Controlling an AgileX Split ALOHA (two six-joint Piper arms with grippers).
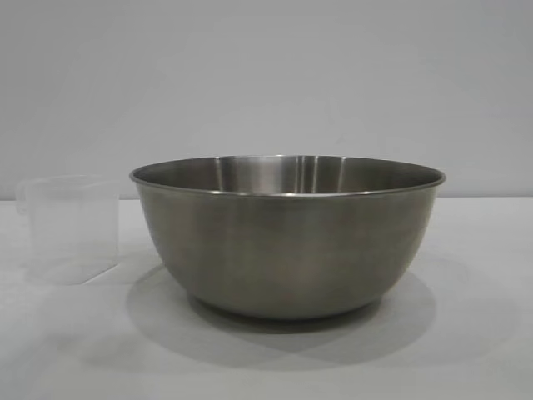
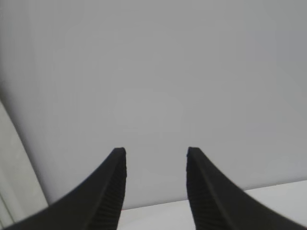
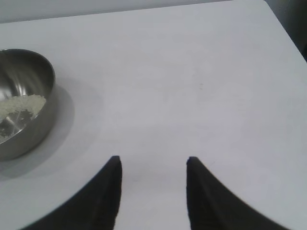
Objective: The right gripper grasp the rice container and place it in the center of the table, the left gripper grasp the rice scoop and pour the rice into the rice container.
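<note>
The rice container [image 1: 287,242], a large steel bowl, stands on the white table [image 1: 466,350] in the middle of the exterior view. The right wrist view shows the rice container [image 3: 24,103] off to one side with rice [image 3: 19,108] lying on its bottom. The rice scoop [image 1: 71,227], a clear plastic cup, stands upright left of the bowl, apart from it. My right gripper [image 3: 152,160] hangs open over bare table with nothing between its fingers. My left gripper [image 2: 156,152] is open too, facing a grey wall and the table's edge, holding nothing. Neither gripper shows in the exterior view.
A plain grey wall [image 1: 266,75] runs behind the table. In the right wrist view the table's far corner [image 3: 268,9] and a dark strip beyond it show. Bare tabletop lies to the right of the bowl.
</note>
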